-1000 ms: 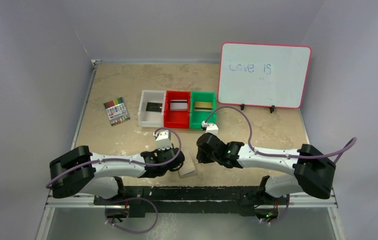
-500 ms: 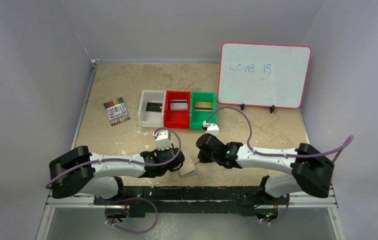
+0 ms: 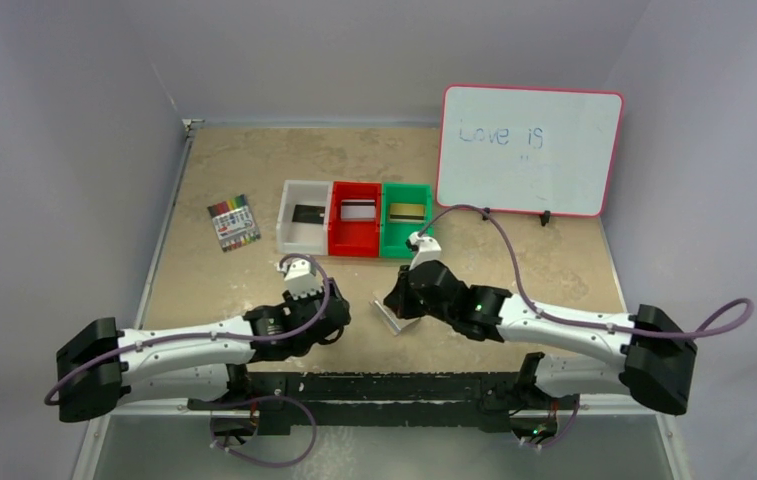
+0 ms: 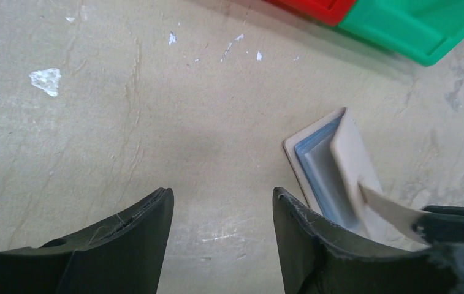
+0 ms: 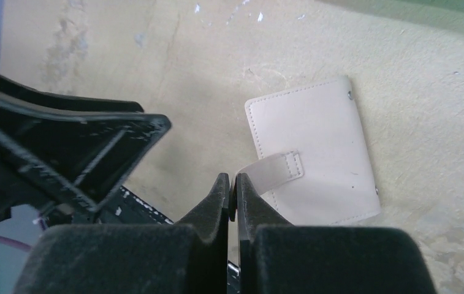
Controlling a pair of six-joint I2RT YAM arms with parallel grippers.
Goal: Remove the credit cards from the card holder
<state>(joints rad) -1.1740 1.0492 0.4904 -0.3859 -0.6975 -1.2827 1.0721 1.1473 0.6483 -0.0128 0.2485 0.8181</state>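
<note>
while its two fingers are pressing flat together, the right pincer is clenching the free end of the snap tab, and the tab is running from the fingertips to the card holder. the holder is lying on the table just beyond those fingertips, beige side up, with its upper flap lifting a little so that the pale blue inside is showing in the left wrist view. just beside it, the left pincer is hanging released, its jaws standing apart over bare tabletop with nothing between them; the holder is sitting off to the side nearer the right pincer, not touching the left one. further out, beyond both pincers, three bins are standing in a touching row. the white bin is holding the black card, the red bin the silver-grey card, and the green bin, nearest the right pincer, the gold card. well beyond the left pincer and left of the bins, a pack of markers is lying flat. beyond the right pincer, a whiteboard is standing upright.
</note>
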